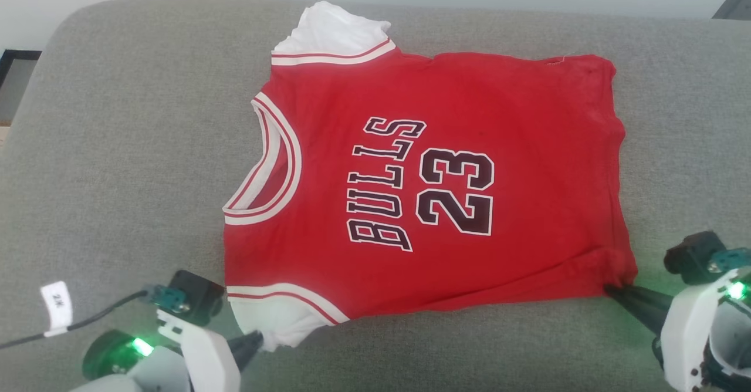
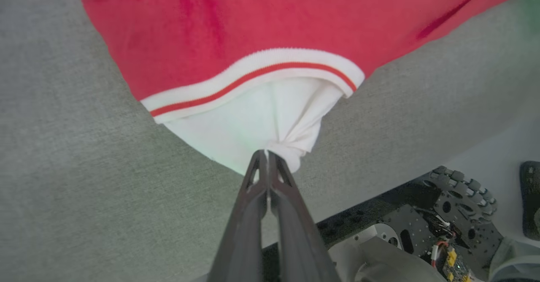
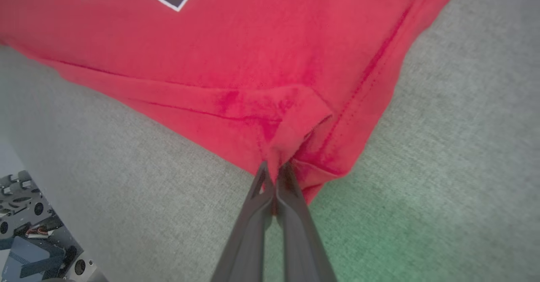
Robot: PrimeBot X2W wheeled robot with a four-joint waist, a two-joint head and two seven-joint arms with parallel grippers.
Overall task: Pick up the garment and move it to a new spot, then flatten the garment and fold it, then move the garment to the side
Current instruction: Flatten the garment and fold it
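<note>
The garment (image 1: 422,186), a red jersey with white sleeves, striped trim and dark numerals, lies spread face up on the grey cushion, collar to the left. My left gripper (image 1: 258,340) is shut on the near white sleeve (image 2: 261,121), whose cloth bunches at the fingertips. At the lower right my right gripper (image 1: 610,290) is shut on the garment's near bottom corner (image 3: 295,126), where the red hem puckers and folds between the fingers. The far white sleeve (image 1: 334,34) lies crumpled at the back.
The grey cushion (image 1: 117,163) extends well past the garment to the left, right and front. A cable with a white tag (image 1: 57,305) runs by my left wrist. My wheeled base (image 2: 443,214) shows below the cushion's front edge.
</note>
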